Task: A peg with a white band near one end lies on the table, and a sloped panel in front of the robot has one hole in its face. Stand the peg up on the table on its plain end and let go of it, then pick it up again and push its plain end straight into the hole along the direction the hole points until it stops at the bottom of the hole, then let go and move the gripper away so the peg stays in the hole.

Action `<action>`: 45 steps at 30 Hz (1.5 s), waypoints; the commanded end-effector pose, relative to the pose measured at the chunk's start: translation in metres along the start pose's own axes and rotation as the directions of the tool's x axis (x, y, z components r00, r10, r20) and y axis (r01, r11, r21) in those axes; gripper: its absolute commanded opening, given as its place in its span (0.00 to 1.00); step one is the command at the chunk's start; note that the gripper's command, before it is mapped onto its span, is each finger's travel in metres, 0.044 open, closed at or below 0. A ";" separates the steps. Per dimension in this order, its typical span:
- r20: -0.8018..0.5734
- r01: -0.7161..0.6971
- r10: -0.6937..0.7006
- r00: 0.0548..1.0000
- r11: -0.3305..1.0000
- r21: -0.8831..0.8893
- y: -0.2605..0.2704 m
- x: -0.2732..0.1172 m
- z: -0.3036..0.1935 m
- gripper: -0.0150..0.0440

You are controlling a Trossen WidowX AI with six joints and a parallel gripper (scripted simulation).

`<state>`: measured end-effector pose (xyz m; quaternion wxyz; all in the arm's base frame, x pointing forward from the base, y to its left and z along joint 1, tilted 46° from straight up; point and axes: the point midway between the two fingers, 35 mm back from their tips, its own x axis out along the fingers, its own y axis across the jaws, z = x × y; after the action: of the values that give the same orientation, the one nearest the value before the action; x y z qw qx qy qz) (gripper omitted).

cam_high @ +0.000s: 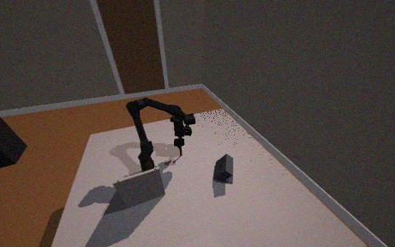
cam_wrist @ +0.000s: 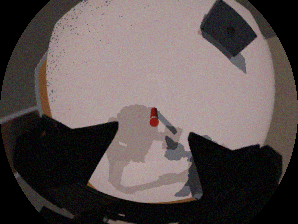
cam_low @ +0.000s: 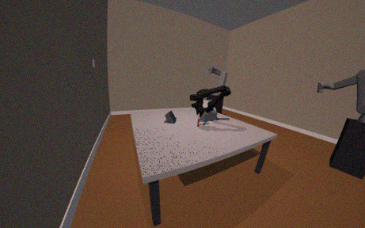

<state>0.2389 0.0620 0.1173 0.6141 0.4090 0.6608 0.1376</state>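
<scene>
Gripper (cam_high: 179, 147) (cam_low: 198, 115) (cam_wrist: 154, 131), fingers spread w/ nothing between, hangs above upright red peg (cam_high: 181, 151) (cam_low: 198, 123) (cam_wrist: 154, 118), left of sloped panel (cam_high: 224, 168) (cam_low: 170, 117) (cam_wrist: 229, 29) in top view; regrasp best done straight down, peg centered b/w fingers.

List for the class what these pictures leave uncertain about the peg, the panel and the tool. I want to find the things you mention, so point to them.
- Peg (cam_high: 181, 151) (cam_low: 198, 123) (cam_wrist: 154, 120): its base contact is too small in the exterior view and foreshortened in the wrist view.
- Hole (cam_wrist: 230, 30): its depth is lost in shadow, wrist view.
- Sloped panel (cam_high: 224, 168) (cam_low: 170, 117) (cam_wrist: 225, 28): its hole is too small to make out, exterior view.
- Tool (cam_wrist: 154, 131): fingertips blurred, exterior view.
</scene>
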 end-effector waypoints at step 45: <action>-0.008 -0.009 0.009 1.000 1.000 -0.011 0.001 0.074 -0.002 1.00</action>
<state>0.2445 0.1127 0.0708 0.6158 0.4057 0.6589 0.1484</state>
